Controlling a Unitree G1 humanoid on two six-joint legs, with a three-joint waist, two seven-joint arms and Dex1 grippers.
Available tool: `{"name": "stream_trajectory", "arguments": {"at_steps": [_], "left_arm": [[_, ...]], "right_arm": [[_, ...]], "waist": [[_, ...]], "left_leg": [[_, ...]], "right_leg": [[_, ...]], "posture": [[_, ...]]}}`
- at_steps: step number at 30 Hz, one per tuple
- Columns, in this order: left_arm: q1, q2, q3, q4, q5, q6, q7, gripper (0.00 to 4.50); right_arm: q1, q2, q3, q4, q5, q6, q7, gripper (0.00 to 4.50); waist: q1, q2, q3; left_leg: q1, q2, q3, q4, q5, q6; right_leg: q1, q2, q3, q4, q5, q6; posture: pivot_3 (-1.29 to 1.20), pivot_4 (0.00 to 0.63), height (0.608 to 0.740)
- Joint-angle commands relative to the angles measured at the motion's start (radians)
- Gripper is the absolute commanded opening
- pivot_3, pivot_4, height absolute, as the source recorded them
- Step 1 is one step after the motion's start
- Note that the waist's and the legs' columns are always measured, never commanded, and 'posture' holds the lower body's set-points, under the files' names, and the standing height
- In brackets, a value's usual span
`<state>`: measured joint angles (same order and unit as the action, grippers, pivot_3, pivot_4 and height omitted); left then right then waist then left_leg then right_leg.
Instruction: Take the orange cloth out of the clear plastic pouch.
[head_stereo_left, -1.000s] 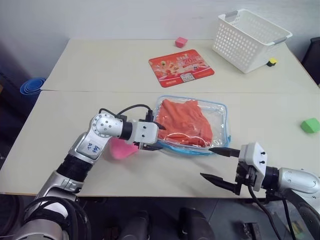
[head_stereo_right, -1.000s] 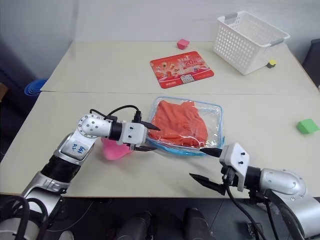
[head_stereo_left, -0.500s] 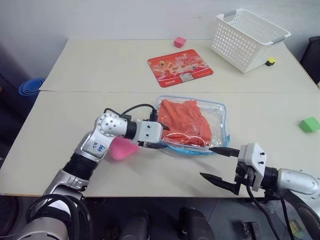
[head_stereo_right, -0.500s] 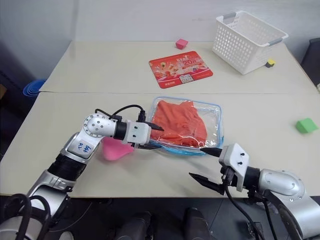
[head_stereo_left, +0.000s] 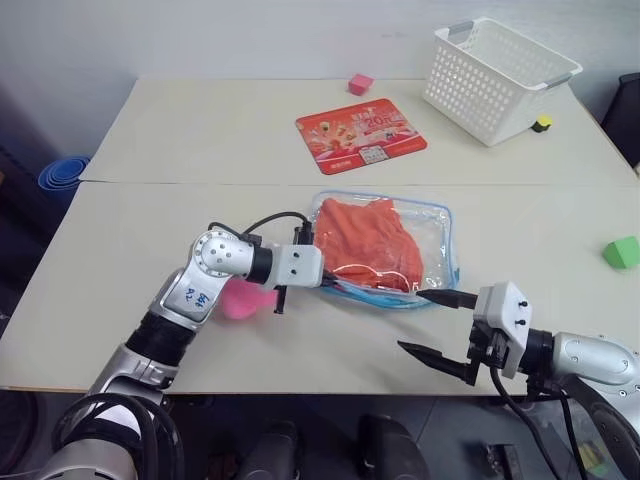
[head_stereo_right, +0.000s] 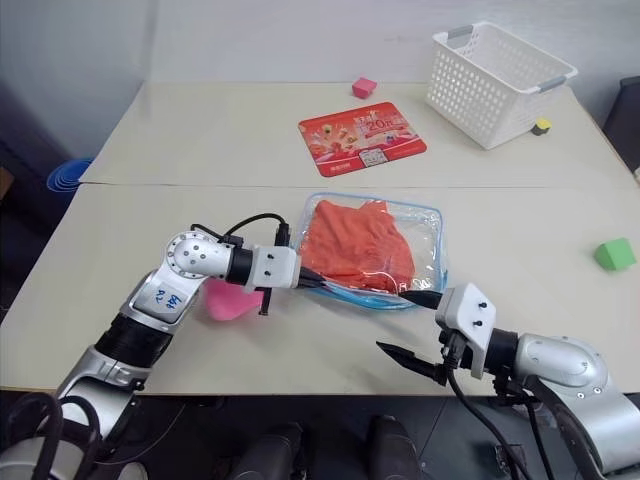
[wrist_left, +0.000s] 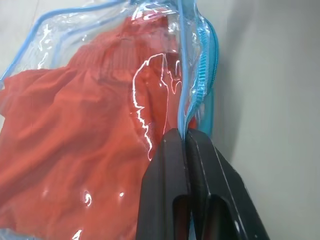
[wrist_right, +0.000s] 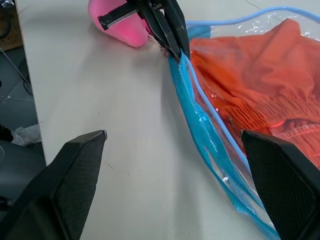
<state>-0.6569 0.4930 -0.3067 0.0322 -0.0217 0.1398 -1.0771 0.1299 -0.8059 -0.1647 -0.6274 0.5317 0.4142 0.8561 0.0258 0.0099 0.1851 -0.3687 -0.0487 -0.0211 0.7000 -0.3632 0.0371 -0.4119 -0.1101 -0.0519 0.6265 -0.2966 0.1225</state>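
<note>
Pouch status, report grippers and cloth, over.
Left gripper shut on clear plastic pouch at its blue zipper edge. Right gripper open, near pouch's front corner. Orange cloth inside pouch. Pink plush toy beside left gripper.

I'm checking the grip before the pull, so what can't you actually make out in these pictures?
- Left wrist view: whether the shut left hand pinches one pouch layer or both; its fingers cover the clear plastic pouch edge.
- Head views: how far the zipper is open; too small.
- Head views: most of the pink toy, behind the left arm.
- Right wrist view: the far part of the orange cloth, cut off by the edge.
</note>
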Motion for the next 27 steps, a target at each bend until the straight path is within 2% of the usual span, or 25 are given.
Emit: {"name": "stream_trajectory", "arguments": {"at_steps": [1,4,7,10,14,17,21,27], "left_arm": [[0.016,-0.022,0.069,-0.119,-0.097,0.126,0.033,0.0],[0.023,-0.051,0.113,-0.169,-0.143,0.219,0.089,0.0],[0.031,-0.066,0.124,-0.208,-0.16,0.257,0.119,0.0],[0.035,-0.068,0.118,-0.226,-0.161,0.271,0.138,0.0],[0.043,-0.067,0.102,-0.24,-0.151,0.27,0.152,0.0],[0.052,-0.064,0.091,-0.255,-0.148,0.27,0.157,0.0],[0.066,-0.06,0.079,-0.274,-0.147,0.274,0.166,0.0],[0.068,-0.059,0.073,-0.278,-0.148,0.275,0.175,0.0]], "right_arm": [[-0.026,0.014,0.002,-0.023,-0.009,-0.031,-0.005,4.29],[-0.063,0.023,0.041,-0.029,-0.021,-0.044,0.005,3.54],[-0.116,0.035,0.105,-0.01,-0.074,-0.065,0.001,2.44],[-0.185,0.047,0.177,0.051,-0.17,-0.113,-0.008,1.42],[-0.309,0.082,0.277,0.199,-0.378,-0.211,-0.088,0.03],[-0.372,0.102,0.333,0.307,-0.514,-0.286,-0.142,0.03],[-0.392,0.115,0.346,0.389,-0.568,-0.355,-0.152,0.03],[-0.381,0.119,0.333,0.426,-0.602,-0.406,-0.159,1.95]], "waist": [[0.0,0.0,0.0],[0.0,0.0,0.0],[-0.001,0.0,0.0],[-0.003,0.0,0.0],[-0.003,0.0,0.0],[-0.004,0.0,0.0],[-0.003,0.0,0.0],[-0.004,0.0,0.0]], "left_leg": [[0.0,0.0,0.0,0.0,0.0,0.0],[0.0,0.0,0.0,0.0,0.0,0.0],[0.0,0.0,0.0,0.0,0.0,0.0],[0.0,0.0,0.0,0.0,0.0,0.0],[0.0,0.0,0.0,0.0,0.0,0.0],[0.0,0.0,0.001,0.0,0.0,0.0],[0.0,-0.001,0.0,0.0,0.0,0.0],[0.0,-0.001,0.001,0.0,0.0,0.0]], "right_leg": [[0.0,0.0,0.0,0.0,0.0,0.0],[0.0,0.0,0.0,0.0,0.0,0.0],[0.0,0.0,0.0,0.0,0.0,0.0],[0.0,0.0,0.0,0.0,0.0,0.0],[-0.001,0.0,0.0,0.0,0.0,0.0],[-0.001,0.0,0.0,0.001,0.0,0.0],[-0.002,0.0,-0.001,0.001,0.0,0.0],[-0.002,0.0,-0.001,0.001,0.0,0.0]], "posture": [[0.0,0.15,0.74],[0.0,0.15,0.74],[0.0,0.15,0.74],[0.0,0.15,0.74],[0.0,0.15,0.74],[0.0,0.15,0.74],[0.0,0.15,0.74],[0.0,0.15,0.74]]}}
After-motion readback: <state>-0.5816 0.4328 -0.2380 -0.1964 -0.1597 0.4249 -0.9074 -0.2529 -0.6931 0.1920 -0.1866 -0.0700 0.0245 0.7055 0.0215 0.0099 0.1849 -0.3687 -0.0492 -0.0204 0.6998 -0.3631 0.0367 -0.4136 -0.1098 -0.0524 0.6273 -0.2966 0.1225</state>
